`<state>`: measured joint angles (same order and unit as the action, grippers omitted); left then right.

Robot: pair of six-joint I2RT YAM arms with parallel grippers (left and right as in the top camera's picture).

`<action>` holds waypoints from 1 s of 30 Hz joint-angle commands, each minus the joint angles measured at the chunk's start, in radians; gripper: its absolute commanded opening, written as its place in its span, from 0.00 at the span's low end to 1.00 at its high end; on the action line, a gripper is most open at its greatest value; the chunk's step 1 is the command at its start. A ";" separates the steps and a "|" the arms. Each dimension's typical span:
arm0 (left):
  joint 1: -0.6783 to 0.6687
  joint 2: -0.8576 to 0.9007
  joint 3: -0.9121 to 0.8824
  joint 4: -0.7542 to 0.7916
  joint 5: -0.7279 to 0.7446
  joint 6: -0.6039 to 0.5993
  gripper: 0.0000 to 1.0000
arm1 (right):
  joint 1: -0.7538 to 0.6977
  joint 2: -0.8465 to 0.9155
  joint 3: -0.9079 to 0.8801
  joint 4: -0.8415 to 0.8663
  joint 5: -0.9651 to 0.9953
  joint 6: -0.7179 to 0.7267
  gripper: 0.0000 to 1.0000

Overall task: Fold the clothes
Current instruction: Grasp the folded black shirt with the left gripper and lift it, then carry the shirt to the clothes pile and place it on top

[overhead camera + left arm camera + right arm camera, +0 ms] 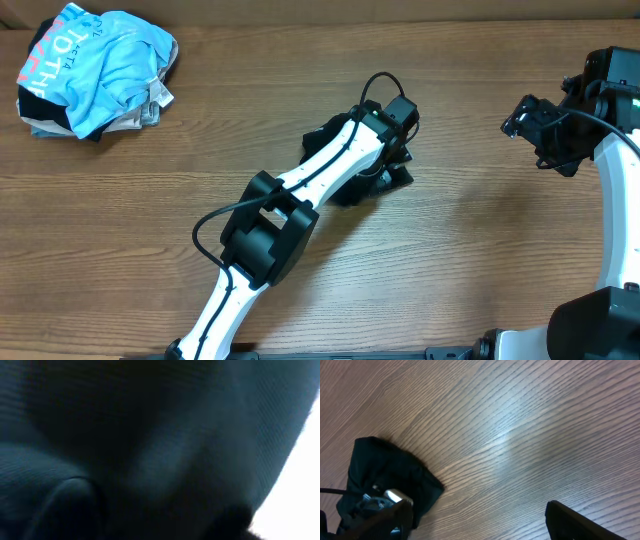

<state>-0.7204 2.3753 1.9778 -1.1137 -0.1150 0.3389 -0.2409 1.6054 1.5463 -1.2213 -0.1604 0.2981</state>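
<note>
- My left gripper (388,150) is down on the black shirt (395,182). The shirt lies bunched in a small heap about mid-table, a little right of centre.
- Left wrist view: dark ribbed fabric fills nearly the whole frame, close against the lens. Only a bright strip shows at the right edge.
- Left jaws: they are down at the cloth, partly open; I cannot tell whether they are closing on it. A blurred rounded shape at lower left is possibly one of my fingers.
- My right gripper (522,118) hangs over the bare wooden table (480,250) at the far right, well apart from the shirt. Its jaws are spread and grasp nothing.
- Right wrist view: the shirt sits crumpled at lower left, with metal parts of my left gripper on top.
- A light-blue T-shirt (100,60) with pink and white lettering lies crumpled on a small pile at the far left corner.
</note>
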 commanded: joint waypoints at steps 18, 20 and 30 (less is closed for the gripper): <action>0.161 0.071 0.582 -0.325 -0.494 -0.280 0.04 | -0.002 -0.001 0.006 0.011 -0.005 -0.012 0.88; 0.209 0.066 0.702 -0.352 -0.522 -0.244 0.04 | -0.002 -0.001 0.006 0.012 -0.006 -0.013 0.88; 0.508 0.031 1.132 -0.324 -0.520 -0.073 0.04 | -0.002 -0.001 0.006 0.011 -0.006 -0.014 0.88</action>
<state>-0.2890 2.4626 3.0238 -1.4586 -0.5858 0.1944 -0.2409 1.6054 1.5463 -1.2137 -0.1604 0.2897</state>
